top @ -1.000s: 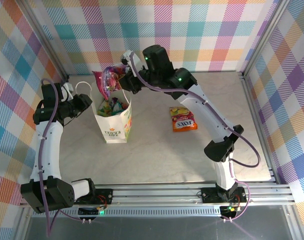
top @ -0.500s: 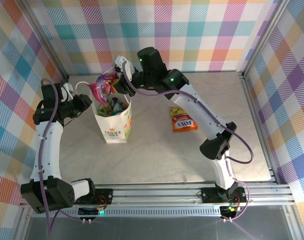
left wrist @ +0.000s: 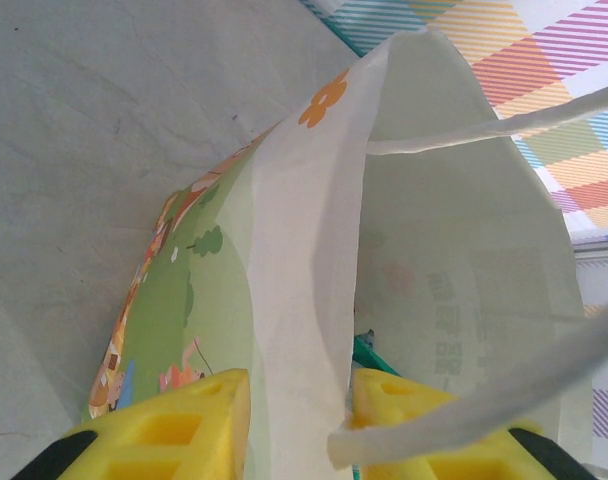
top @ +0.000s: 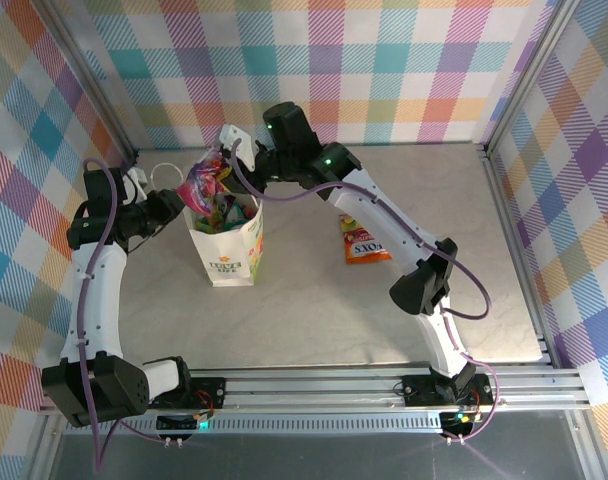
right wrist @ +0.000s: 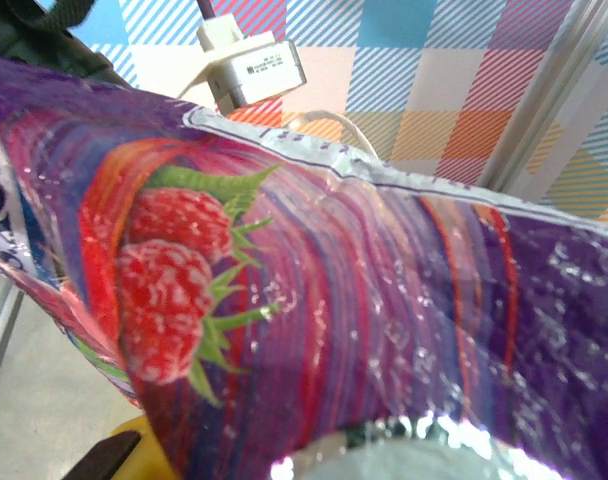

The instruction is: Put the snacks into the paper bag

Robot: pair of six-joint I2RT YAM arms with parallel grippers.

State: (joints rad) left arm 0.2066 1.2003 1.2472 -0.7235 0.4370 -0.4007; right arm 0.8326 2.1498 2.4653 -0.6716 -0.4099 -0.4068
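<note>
- Now at the lowering stage: raspberry packet pinched in the right claw, hanging just above the mouth of the paper bag.
- Bag upright on the bench, left of centre, with other snacks already inside.
- Side wall of the bag standing between the parted yellow fingers of the left claw (mouth open).
- Bring the packet down narrow end first, centred between the cord handles and clear of the walls.
- Spread the right claw only with the packet's lower edge below the rim; released higher, likely to catch the edge and tip out.
- Hold the left claw steady through the release.
- Afterwards, fetch the orange packet lying flat on the bench, right of the bag.
</note>
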